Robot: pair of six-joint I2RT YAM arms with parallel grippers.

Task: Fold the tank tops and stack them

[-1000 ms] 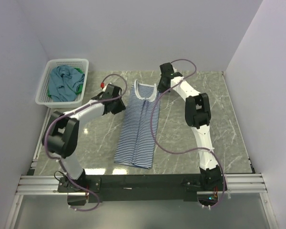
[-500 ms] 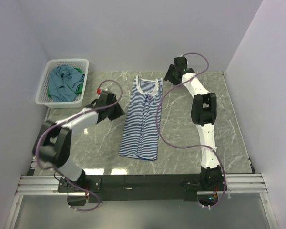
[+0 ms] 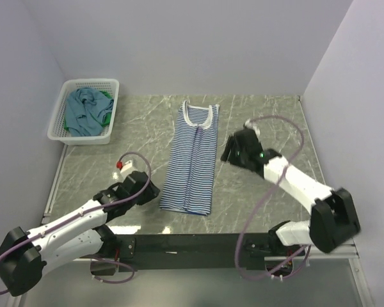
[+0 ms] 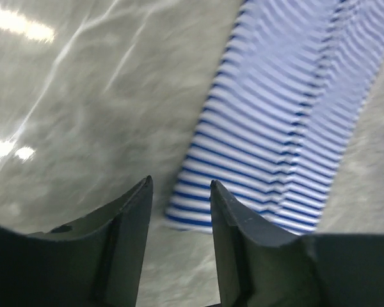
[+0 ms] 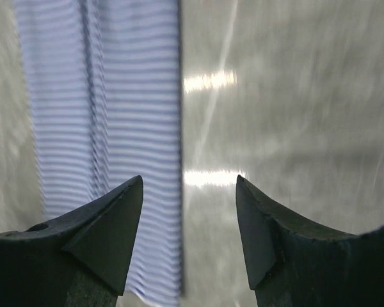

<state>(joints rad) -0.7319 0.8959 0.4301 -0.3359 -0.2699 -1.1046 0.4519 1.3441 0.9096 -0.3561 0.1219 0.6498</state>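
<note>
"Where was the striped tank top [image 3: 193,160]?"
"Flat on the desk [image 3: 269,115], folded into a narrow strip, neckline at the far end."
"And the hands?"
"The left hand [image 3: 146,190] was near its near-left corner, fingers apart and empty. The right hand [image 3: 233,151] was beside its right edge, likewise spread."
"The rest?"
"The teal tank top [image 3: 82,107] and the green tank top [image 3: 106,112] lay in the white basket [image 3: 89,82]."

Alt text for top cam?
A striped top, folded into a long strip, lies flat mid-table; the left hand is near its near-left corner, the right hand beside its right edge. A basket far left holds the teal top and green top.
</note>
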